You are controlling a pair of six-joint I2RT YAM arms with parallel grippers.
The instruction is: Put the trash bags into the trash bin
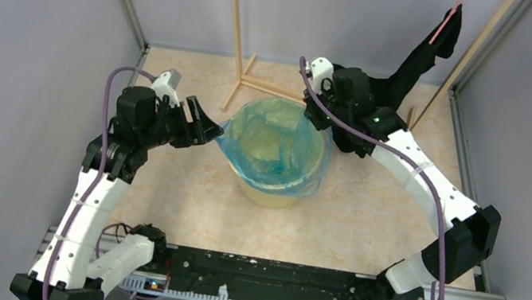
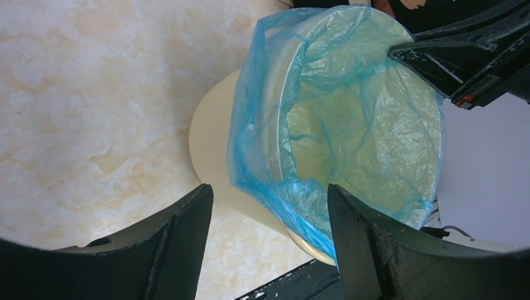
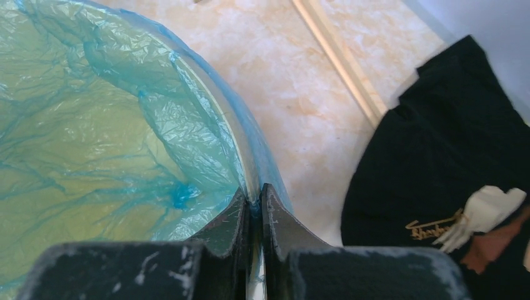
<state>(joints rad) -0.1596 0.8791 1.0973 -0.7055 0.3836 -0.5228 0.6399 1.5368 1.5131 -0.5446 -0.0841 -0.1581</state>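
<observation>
The yellow-tan trash bin [image 1: 276,192] stands mid-table. The light-blue trash bag [image 1: 272,139] lines its inside, and its edge is folded over the rim. My right gripper [image 1: 318,114] is at the far right rim. In the right wrist view it [image 3: 254,203] is shut on the bag film [image 3: 125,119] and the bin rim [image 3: 240,164] together. My left gripper [image 1: 211,127] is open at the bin's left side. In the left wrist view it [image 2: 269,244] straddles a hanging blue fold of the bag [image 2: 281,194] over the bin wall [image 2: 212,144]. One fingertip [image 2: 340,206] touches the film.
A black cloth garment [image 1: 422,58] hangs from a wooden rack [image 1: 242,74] at the back right, just behind my right arm; it also shows in the right wrist view [image 3: 437,156]. Grey walls enclose the marble-patterned table [image 1: 183,193].
</observation>
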